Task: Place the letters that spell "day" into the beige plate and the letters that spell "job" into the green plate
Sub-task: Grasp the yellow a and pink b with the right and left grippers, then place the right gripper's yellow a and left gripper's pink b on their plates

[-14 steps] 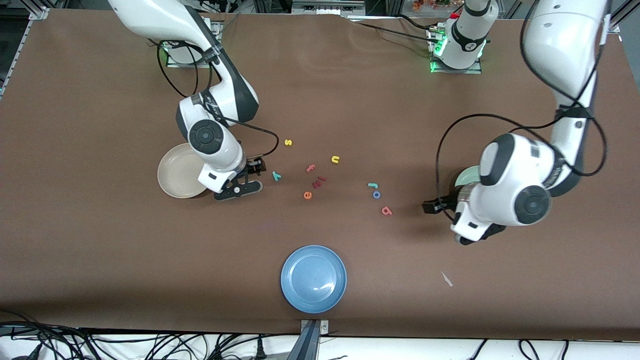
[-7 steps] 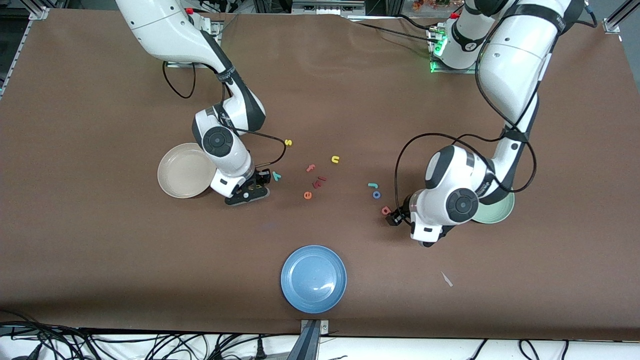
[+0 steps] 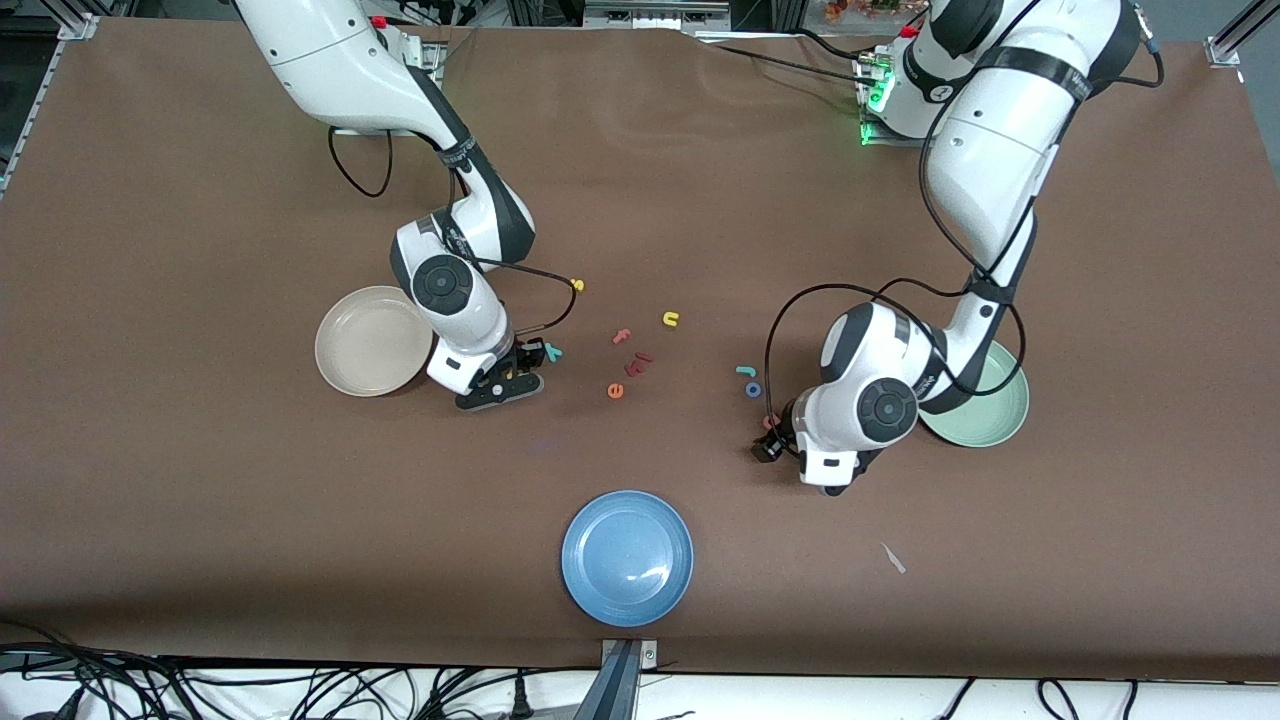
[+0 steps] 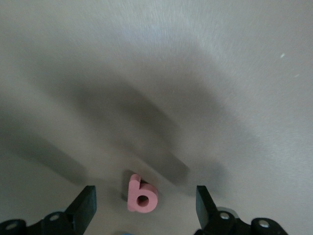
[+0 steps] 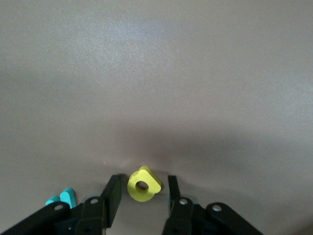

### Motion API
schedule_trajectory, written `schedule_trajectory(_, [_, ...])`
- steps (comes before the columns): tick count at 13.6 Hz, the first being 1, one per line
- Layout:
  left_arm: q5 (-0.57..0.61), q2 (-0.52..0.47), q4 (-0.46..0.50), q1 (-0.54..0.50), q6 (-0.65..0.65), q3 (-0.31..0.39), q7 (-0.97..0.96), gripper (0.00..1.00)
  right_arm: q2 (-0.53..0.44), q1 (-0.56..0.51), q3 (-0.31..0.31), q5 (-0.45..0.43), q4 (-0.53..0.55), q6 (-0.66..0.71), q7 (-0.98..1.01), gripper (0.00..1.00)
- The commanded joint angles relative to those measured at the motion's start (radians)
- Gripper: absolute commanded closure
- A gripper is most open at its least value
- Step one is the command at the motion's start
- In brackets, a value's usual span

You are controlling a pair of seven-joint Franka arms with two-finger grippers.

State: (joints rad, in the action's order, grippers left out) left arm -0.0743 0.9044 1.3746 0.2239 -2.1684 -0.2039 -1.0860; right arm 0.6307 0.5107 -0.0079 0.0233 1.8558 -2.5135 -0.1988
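Brown-covered table [image 3: 150, 480], robot bases along one long edge. Right gripper [image 5: 141, 196]: low beside the beige plate [image 3: 350, 345], jaws narrowed around the yellow a [image 5: 143, 184], not visibly pinching; teal y [image 3: 551, 351] just beside. Left gripper [image 4: 145, 205]: jaws wide, straddling the salmon b [image 4: 142, 195] near the green plate [image 3: 1000, 418]. Teal j [image 3: 745, 371], blue o [image 3: 753, 390] mid-table. Step, by judgement: grasping; next, close and lift.

The left arm is hiding part of the green plate [image 3: 1000, 420]; the right arm is covering the beige plate's [image 3: 365, 342] edge.
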Motion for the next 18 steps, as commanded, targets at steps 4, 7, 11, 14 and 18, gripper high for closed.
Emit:
schedule_trajectory(4, [-0.004, -0.016, 0.049, 0.020, -0.007, 0.014, -0.020, 0.47, 0.004, 0.008, -0.006, -0.017, -0.001, -0.013, -0.002, 0.91])
schedule_trajectory(7, [-0.004, -0.016, 0.047, 0.017, -0.005, 0.014, -0.012, 0.77, -0.080, 0.005, -0.042, -0.017, -0.010, 0.105, 0.009, 0.90])
schedule_trajectory(11, [0.011, -0.039, 0.046, 0.006, 0.019, 0.017, -0.008, 1.00, -0.176, 0.002, -0.164, -0.016, 0.003, 0.295, 0.111, 0.90])
schedule_trajectory(14, [0.059, -0.117, 0.040, -0.044, 0.162, 0.012, 0.069, 1.00, -0.244, -0.001, -0.269, -0.003, 0.141, 0.302, 0.209, 0.90])
schedule_trajectory(18, [0.051, -0.212, 0.046, -0.159, 0.379, 0.008, 0.259, 1.00, -0.273, -0.001, -0.303, -0.002, 0.388, 0.027, 0.229, 0.88])
